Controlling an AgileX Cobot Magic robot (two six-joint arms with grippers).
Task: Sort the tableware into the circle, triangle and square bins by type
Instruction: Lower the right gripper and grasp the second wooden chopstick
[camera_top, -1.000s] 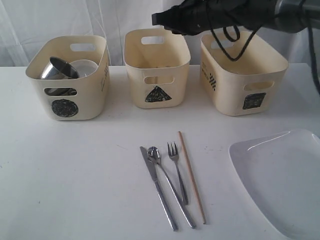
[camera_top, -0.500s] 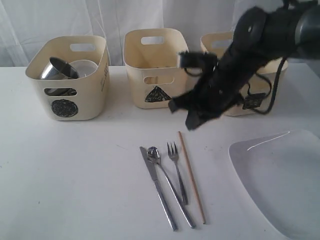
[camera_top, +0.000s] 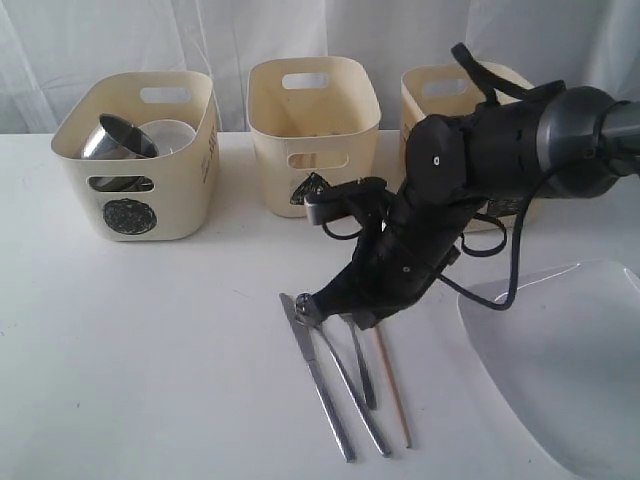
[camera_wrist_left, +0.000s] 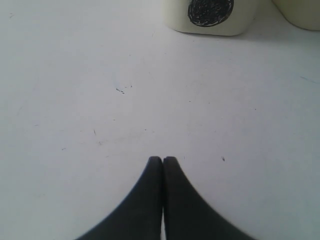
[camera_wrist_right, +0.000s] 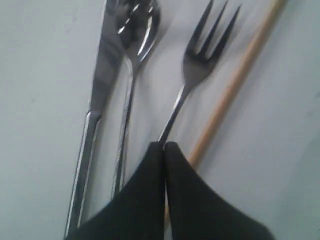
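On the white table lie side by side a steel knife, spoon, fork and one wooden chopstick. My right gripper hangs low over their upper ends. In the right wrist view the right gripper is shut, tips over the handle of the fork, between the spoon and the chopstick; the knife lies outermost. A large white plate lies at the right. My left gripper is shut and empty over bare table.
Three cream bins stand at the back. The circle bin holds a steel mug and a white bowl. The triangle bin stands in the middle, and my right arm partly hides the square bin. The circle bin shows in the left wrist view.
My right arm has swung down from above the bins to the cutlery row. Its jaws have shut on the way. The cutlery has not moved.
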